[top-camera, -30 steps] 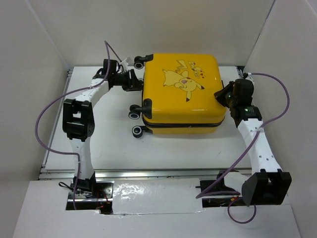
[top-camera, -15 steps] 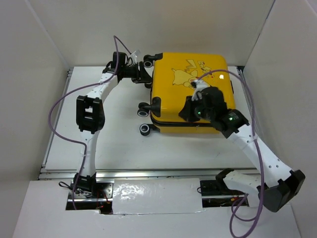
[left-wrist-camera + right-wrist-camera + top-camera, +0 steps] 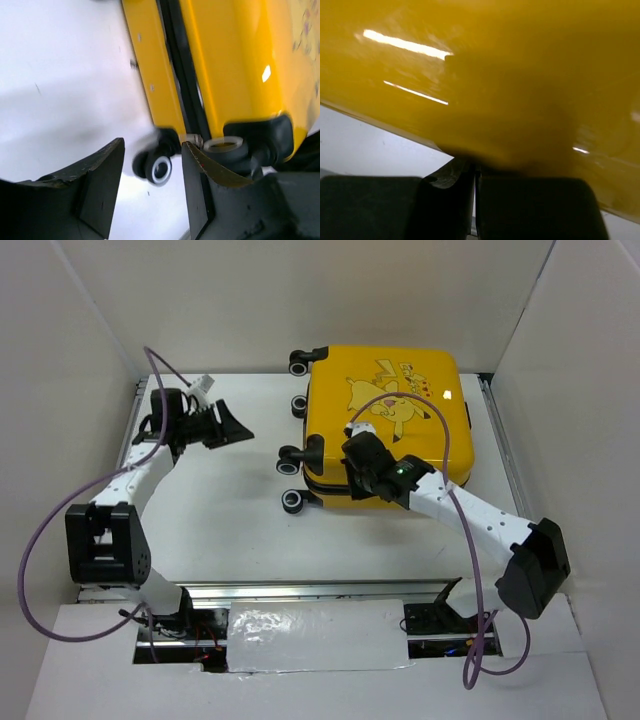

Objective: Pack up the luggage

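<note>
1. Plain white walls (image 3: 300, 300) box in the workspace on three sides.
2. The white table (image 3: 220, 530) is matte and faintly scuffed, with a metal rail along its 6 o'clock edge.
3. The luggage (image 3: 440, 430) lies flat and closed at about 1 o'clock on the table, cartoon lid up, its wheels (image 3: 291, 500) on the 9 o'clock side.
4. The right gripper (image 3: 358, 462) sits at the suitcase's 7 o'clock corner. In the wrist view its fingers (image 3: 450, 190) are pressed together right under the yellow shell (image 3: 520, 75). Whether they pinch anything cannot be told.
5. The left gripper (image 3: 238, 428) hovers at 10 o'clock, well apart from the case, jaws spread and holding nothing. Its camera looks along the seam (image 3: 180, 75) toward a wheel (image 3: 159, 169).
6. Compared with half a second ago, the left gripper has pulled away from the far wheels toward 9 o'clock, and the right gripper has slid off the lid's middle to the near corner. The case itself has not moved since then. A second ago it lay further toward 9 o'clock.
</note>
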Controlling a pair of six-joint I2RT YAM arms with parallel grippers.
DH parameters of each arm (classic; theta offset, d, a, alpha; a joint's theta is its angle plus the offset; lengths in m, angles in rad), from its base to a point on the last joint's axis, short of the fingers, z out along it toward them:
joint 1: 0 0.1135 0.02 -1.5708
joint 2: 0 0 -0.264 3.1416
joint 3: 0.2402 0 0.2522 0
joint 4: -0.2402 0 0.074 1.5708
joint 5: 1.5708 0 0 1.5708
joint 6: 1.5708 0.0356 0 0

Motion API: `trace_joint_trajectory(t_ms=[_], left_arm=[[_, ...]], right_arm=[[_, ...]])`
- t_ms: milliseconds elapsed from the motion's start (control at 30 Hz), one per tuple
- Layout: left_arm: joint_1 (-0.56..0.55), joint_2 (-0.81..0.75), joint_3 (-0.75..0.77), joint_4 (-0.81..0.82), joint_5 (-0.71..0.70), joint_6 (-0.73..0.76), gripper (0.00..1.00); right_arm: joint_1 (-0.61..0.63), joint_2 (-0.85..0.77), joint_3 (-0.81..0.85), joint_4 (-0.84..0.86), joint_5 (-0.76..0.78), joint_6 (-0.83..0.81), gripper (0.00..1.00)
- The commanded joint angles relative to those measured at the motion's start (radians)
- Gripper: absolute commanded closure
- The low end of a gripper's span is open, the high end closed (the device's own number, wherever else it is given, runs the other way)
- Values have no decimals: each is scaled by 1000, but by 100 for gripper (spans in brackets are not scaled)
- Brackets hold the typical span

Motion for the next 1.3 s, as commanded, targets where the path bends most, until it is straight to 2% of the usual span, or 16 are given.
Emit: trace_joint_trajectory(t_ms=[0,100,167,233,267,367,400,433,467,500,600,967,1267], left_arm=[[-37,-54,-148,94,-13,-2,39],[-69,-85,-297,195,-8,-56,39],[-95,-77,-323,241,0,-73,38],[-109,-62,-328,261,4,-67,39],[-112,-46,-327,283,13,-55,39],[-115,-20,-346,355,61,-11,39],[-114,-16,-359,400,93,-1,40],[-115,-14,-365,422,102,6,40],[-112,-16,-374,442,110,20,40],[-112,-22,-392,459,107,23,40],[-87,-61,-426,501,110,31,39],[1,-149,-495,468,126,34,39],[10,-158,-523,508,147,43,40]], right_arm=[[8,-12,87,57,163,1,95],[8,2,166,48,102,-58,92],[8,42,208,2,89,-93,92],[16,57,277,-33,-36,-148,90],[37,57,296,-51,-150,-218,87],[97,85,395,-90,-208,-321,70],[109,100,464,-101,-220,-340,56],[122,120,496,-111,-225,-390,50],[129,155,530,-130,-228,-457,46],[143,172,579,-134,-231,-490,38],[169,246,659,-151,-225,-610,29],[148,517,941,-298,-285,-863,21],[114,573,906,-340,-330,-888,21]])
